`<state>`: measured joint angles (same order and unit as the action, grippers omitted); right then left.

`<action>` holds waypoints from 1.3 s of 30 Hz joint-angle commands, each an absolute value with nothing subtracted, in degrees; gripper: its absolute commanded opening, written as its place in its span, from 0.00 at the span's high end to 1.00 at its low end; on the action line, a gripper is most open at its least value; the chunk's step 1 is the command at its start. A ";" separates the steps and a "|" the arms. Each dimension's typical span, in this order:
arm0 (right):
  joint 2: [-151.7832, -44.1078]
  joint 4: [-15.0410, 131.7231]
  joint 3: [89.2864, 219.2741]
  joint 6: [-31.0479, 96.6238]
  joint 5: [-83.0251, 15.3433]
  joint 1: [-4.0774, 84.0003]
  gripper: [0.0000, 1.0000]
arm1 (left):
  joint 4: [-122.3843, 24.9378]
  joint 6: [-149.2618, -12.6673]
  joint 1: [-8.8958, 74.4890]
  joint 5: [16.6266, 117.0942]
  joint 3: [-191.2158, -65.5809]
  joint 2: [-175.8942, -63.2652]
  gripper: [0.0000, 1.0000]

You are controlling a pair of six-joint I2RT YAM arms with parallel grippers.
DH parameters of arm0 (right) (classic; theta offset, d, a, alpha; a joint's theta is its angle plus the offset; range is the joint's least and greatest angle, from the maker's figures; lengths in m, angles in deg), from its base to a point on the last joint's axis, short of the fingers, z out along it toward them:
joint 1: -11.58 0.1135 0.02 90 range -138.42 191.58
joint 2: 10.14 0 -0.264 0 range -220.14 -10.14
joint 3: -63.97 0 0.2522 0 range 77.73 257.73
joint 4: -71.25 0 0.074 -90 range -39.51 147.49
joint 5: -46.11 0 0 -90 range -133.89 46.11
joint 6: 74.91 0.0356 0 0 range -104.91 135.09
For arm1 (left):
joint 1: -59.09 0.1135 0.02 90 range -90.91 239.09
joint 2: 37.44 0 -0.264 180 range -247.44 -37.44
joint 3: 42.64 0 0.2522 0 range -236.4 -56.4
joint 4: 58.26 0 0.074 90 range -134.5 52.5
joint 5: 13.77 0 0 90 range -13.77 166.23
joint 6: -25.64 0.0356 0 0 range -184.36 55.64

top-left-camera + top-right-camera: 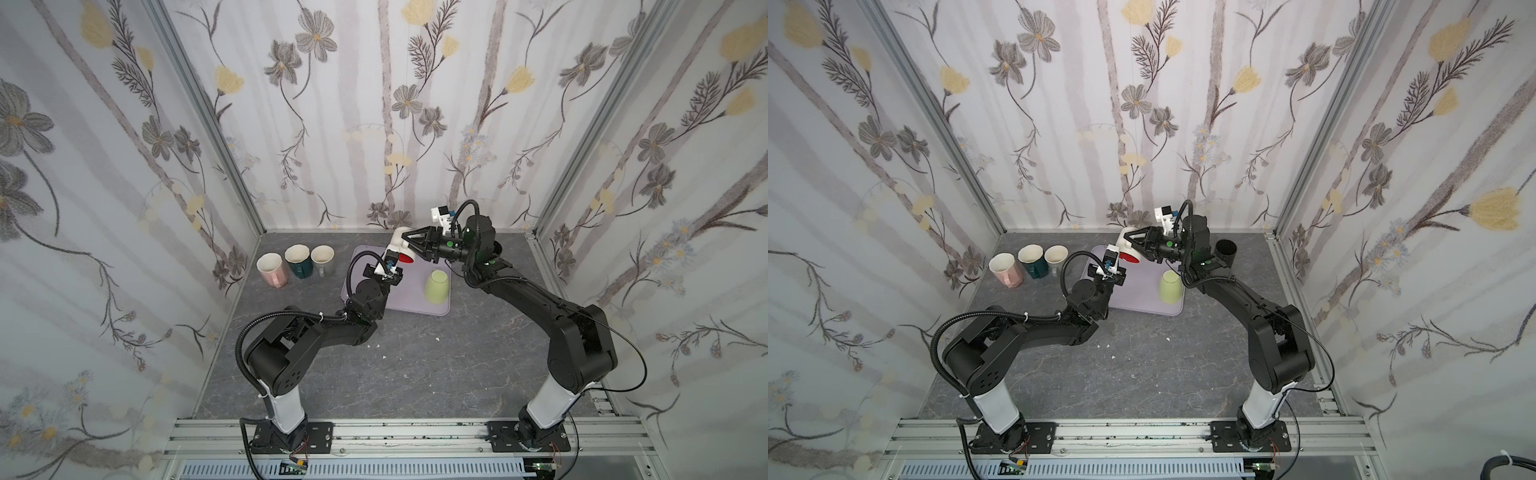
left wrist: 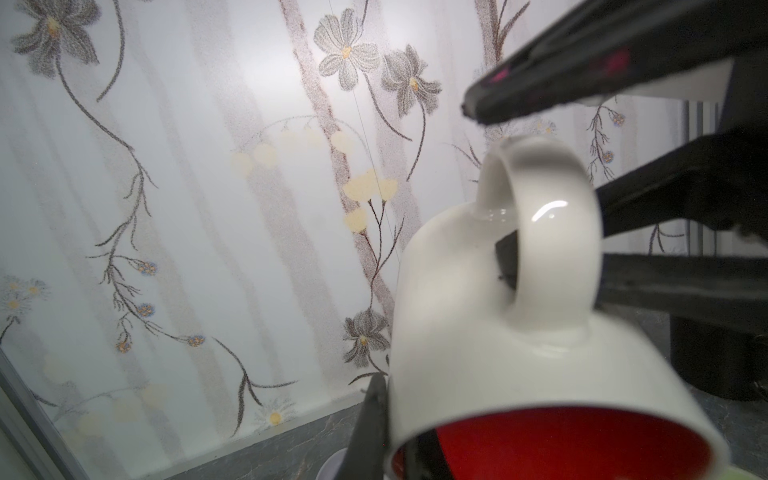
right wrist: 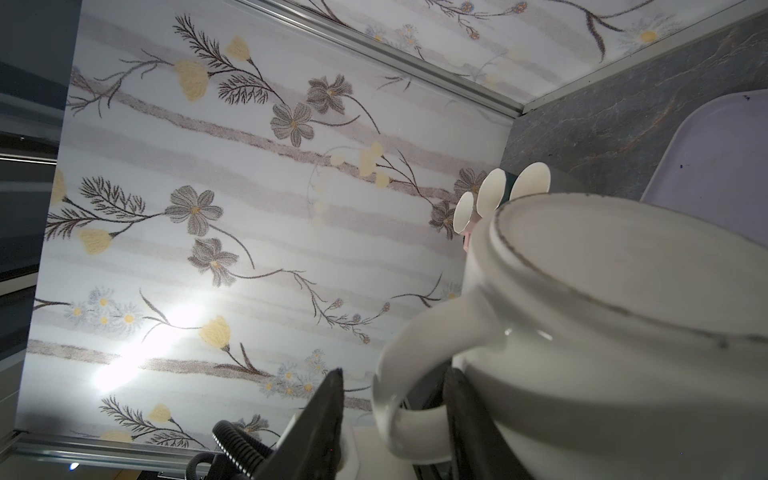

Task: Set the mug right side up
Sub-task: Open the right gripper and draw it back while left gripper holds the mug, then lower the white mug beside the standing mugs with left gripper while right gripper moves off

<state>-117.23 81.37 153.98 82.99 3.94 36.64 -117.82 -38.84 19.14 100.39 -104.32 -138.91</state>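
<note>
Over far part of lilac tray (image 1: pixel 409 297), white mug w/ red inside (image 1: pixel 400 243) hangs tilted, mouth facing down-forward. L gripper (image 2: pixel 395 449) is clamped tight on its rim. R gripper (image 3: pixel 390 395) jaws partly apart, straddling handle (image 3: pixel 415 340), not squeezing; one jaw thru loop.

Even bright light; wall (image 3: pixel 124 357) glare; mug (image 2: pixel 478 332) blurred.

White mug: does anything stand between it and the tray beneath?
Only the left pincer gripping its rim. The white mug hangs over the far end of the tray; the upside-down green mug stands aside, to the right.
</note>
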 commanded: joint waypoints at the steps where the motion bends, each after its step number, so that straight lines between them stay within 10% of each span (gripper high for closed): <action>1: -116.07 81.36 153.93 81.36 3.29 36.63 0.43 | -122.64 -40.39 19.36 100.53 -104.59 -137.67 1.00; 12: -113.29 78.10 153.58 76.02 -0.24 36.54 0.01 | -109.54 -46.75 20.26 103.51 -104.53 -134.48 1.00; 39: -102.04 65.40 146.25 56.56 -18.73 34.08 0.01 | -54.06 -66.86 24.36 100.84 -109.44 -113.60 1.00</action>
